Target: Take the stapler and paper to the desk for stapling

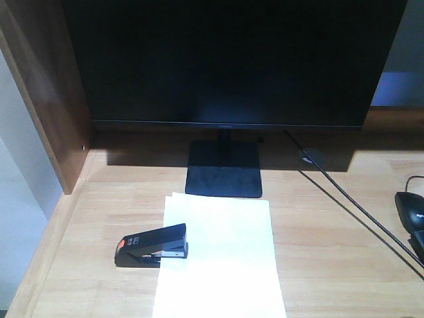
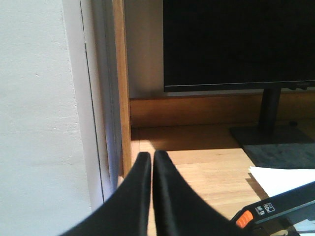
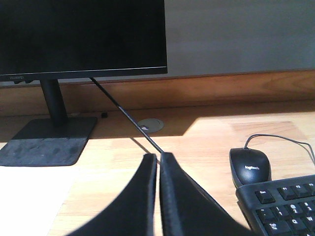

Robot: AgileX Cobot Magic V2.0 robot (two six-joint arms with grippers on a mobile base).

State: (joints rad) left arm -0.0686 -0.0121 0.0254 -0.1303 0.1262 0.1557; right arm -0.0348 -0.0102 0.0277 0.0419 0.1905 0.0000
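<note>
The light-brown wooden desk w/ plank top [image 1: 344, 265] fills the front view, its raised dark-brown side panel [image 1: 46, 93] standing along the left edge. A big black flat monitor [image 1: 232, 59] sits at the back edge, centre, on a black rectangular stand base [image 1: 224, 171]. A thin black cable [image 1: 351, 209] runs from under the screen diagonally toward the desk's right edge, passing a small round grey grommet [image 1: 310, 157] near the back.

The plain white rectangular sheet of paper [image 1: 218, 258] lies flat in the middle of the desk, just in front of the stand base, reaching down to the front edge. The small black plastic stapler w/ orange patch [image 1: 152, 244] lies across the paper's left edge: nose end on the sheet, orange end on bare wood toward the desk's left edge.

At the right edge, a black keyboard [image 3: 283, 204] w/ a black Logitech mouse [image 3: 250, 166] just behind its left corner.

Left gripper [image 2: 151, 160]: black fingers pressed almost together, only a thin slit between, nothing in them; it's over the desk's left edge by the side panel, stapler near, apart from it. Right gripper [image 3: 158, 161]: fingers likewise nearly touching, nothing held, over bare wood between paper and mouse.
</note>
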